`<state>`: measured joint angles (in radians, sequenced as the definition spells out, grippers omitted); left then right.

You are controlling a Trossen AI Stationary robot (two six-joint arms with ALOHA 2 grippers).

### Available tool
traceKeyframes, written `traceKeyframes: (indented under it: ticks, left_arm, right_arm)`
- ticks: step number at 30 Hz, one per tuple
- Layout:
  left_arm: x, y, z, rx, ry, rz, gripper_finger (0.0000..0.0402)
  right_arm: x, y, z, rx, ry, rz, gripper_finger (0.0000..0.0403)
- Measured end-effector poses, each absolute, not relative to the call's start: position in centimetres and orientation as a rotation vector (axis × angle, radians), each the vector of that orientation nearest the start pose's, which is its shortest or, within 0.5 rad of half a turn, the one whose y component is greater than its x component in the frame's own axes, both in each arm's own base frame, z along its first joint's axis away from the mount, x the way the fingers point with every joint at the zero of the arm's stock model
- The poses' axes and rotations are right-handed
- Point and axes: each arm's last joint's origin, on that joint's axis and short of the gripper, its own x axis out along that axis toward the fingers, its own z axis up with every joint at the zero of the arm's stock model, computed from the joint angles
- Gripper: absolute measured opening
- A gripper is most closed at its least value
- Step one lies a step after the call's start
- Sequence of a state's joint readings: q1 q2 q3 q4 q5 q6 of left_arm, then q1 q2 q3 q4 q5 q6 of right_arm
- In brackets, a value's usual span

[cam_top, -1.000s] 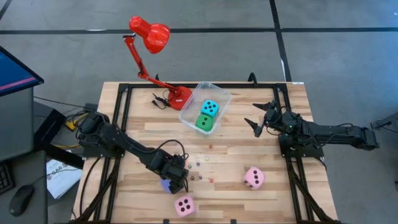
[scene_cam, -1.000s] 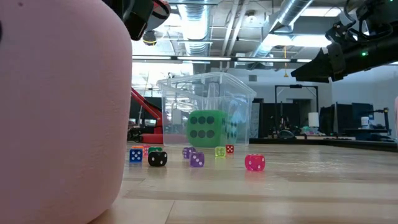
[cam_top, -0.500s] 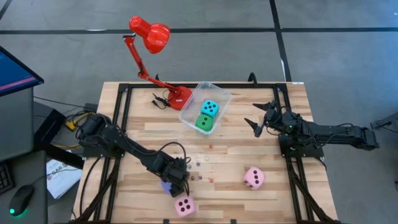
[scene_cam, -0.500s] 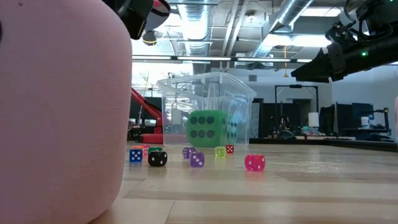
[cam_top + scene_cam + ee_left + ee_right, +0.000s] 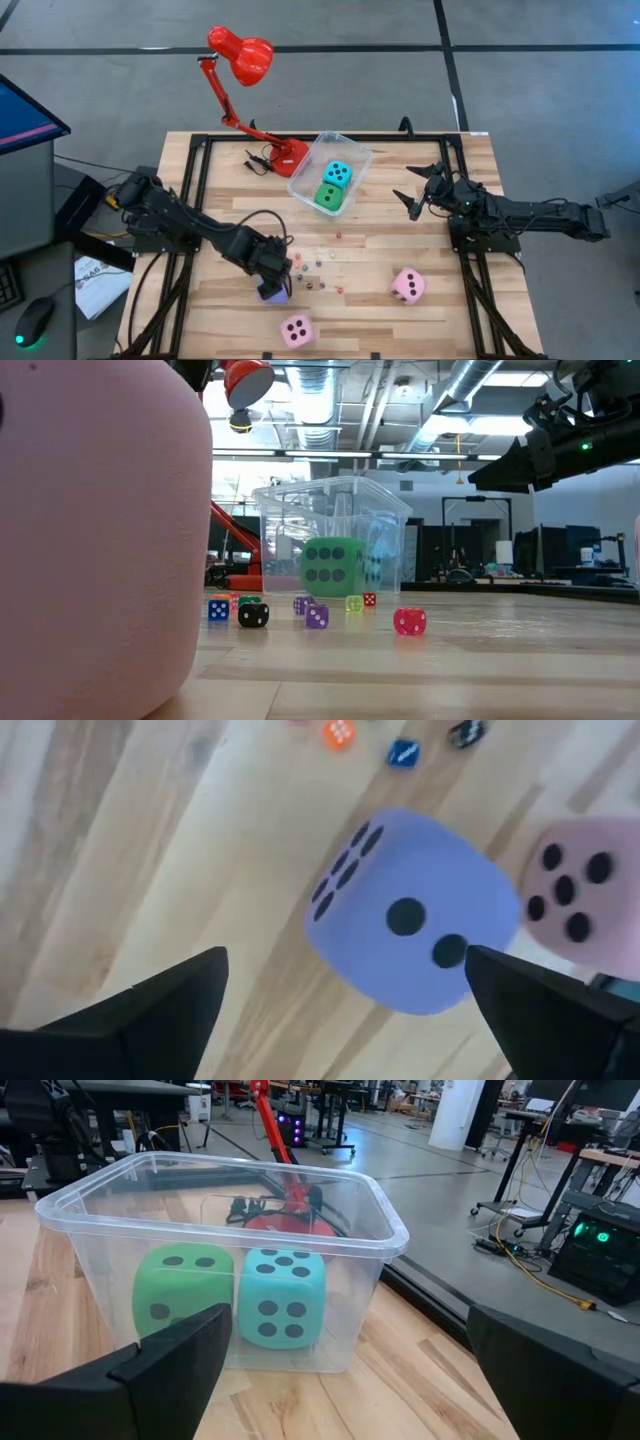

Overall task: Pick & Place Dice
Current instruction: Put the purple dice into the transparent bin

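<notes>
The purple-blue die [image 5: 271, 291] is sitting on the worktop [image 5: 220, 220] between the spread fingers of the open left gripper [image 5: 276, 279], just beside a pink die [image 5: 297, 330], while the right gripper [image 5: 418, 193] is hanging open near the clear tub [image 5: 358, 157].

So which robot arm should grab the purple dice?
The left. Its open gripper hangs right over the purple die. The right gripper waits far across the table, facing the clear tub.
</notes>
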<state>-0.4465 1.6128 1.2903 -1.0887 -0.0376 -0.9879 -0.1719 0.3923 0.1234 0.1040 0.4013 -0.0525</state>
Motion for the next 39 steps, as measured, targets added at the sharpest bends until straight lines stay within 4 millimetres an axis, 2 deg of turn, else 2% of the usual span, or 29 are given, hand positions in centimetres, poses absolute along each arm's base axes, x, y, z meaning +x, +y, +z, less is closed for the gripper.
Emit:
traceKeyframes:
  ticks: [9,18,29,39]
  left_arm:
    - [27.1,-12.9,24.8,-0.819,1.326,0.655,0.0397]
    - [27.8,-13.3,24.9,-1.058,1.233,0.744,0.0397]
    - [27.8,-13.8,24.6,-1.087,1.23,0.776,0.0397]
    - [28.8,-14.7,22.6,-1.08,1.271,0.778,0.0397]
  right_arm:
    - [11.8,-3.2,18.2,-0.07,0.182,-0.567,0.04]
    - [11.8,-3.2,18.1,-0.07,0.184,-0.567,0.04]
    - [11.8,-3.2,18.1,-0.071,0.184,-0.567,0.04]
    - [11.7,-3.2,18.1,-0.078,0.187,-0.568,0.04]
